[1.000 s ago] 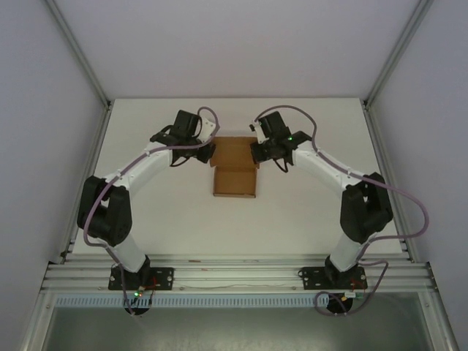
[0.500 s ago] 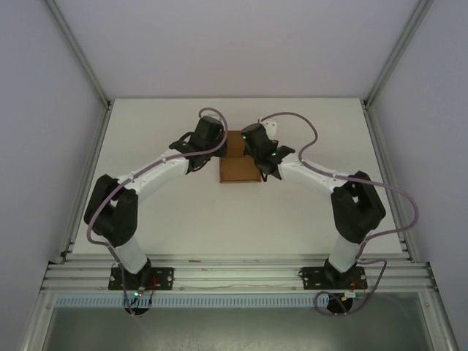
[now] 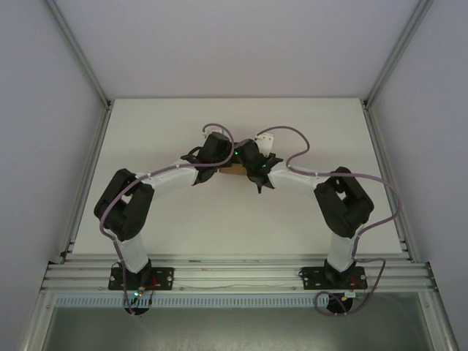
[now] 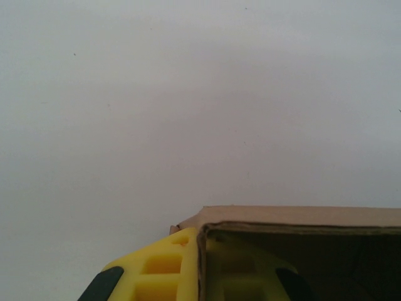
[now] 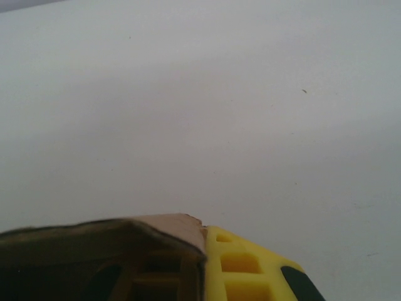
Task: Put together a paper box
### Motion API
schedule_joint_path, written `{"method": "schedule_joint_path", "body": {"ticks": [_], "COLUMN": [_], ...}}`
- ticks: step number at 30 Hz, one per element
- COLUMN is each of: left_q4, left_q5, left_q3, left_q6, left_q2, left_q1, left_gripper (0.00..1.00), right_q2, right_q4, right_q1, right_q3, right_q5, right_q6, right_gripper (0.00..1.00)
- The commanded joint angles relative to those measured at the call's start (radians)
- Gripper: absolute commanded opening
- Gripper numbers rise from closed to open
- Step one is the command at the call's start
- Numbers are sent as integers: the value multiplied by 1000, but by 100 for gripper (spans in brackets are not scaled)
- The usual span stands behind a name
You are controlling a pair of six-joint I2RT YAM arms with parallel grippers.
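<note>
Over the middle of the white table (image 3: 146,131), the white-and-black left arm (image 3: 172,174) and right arm (image 3: 300,175) bend inward and meet wrist to wrist, almost touching. Tucked beneath them sits the plain brown cardboard paper box (image 3: 235,173), just a brown sliver peeking out under the wrists from above.

Down to the left wrist camera: the left end effector (image 4: 202,266) is clamped on a side wall of the paper box, one yellow finger (image 4: 160,273) pressed against the outside, its partner in shadow inside the open cavity.

Over to the right wrist, and it's a mirror of that! The right end effector (image 5: 202,269) pinches a wall at the box's corner, yellow finger (image 5: 250,273) outside, the other shaded within. The cardboard edge looks slightly ragged at that corner.
</note>
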Motion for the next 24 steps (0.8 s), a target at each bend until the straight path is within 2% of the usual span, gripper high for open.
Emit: {"method": "schedule_joint_path", "body": {"ticks": [1, 7, 13, 17, 21, 24], "left_q4": [4, -54, -150, -204, -287, -270], "left_q5": [48, 25, 19, 14, -45, 47], "left_q3": [-79, -127, -111, -125, -106, -96], "left_q6": [-28, -15, -20, -56, -98, -145], "left_q2": [-26, -122, -220, -307, -357, -340], "left_q1": [-29, -29, -29, -27, 11, 114], "left_gripper": [0, 19, 52, 100, 100, 100], "right_q2": [-36, -84, -105, -100, -99, -92], "right_q4": [167, 349, 427, 478, 500, 518], "right_q1": [33, 52, 70, 90, 100, 114], "right_q3": [-85, -239, -304, -326, -331, -332], "right_q5": [48, 69, 55, 62, 57, 68], "right_q6": [19, -65, -131, -185, -199, -217], "right_gripper": [0, 0, 0, 0, 0, 1]}}
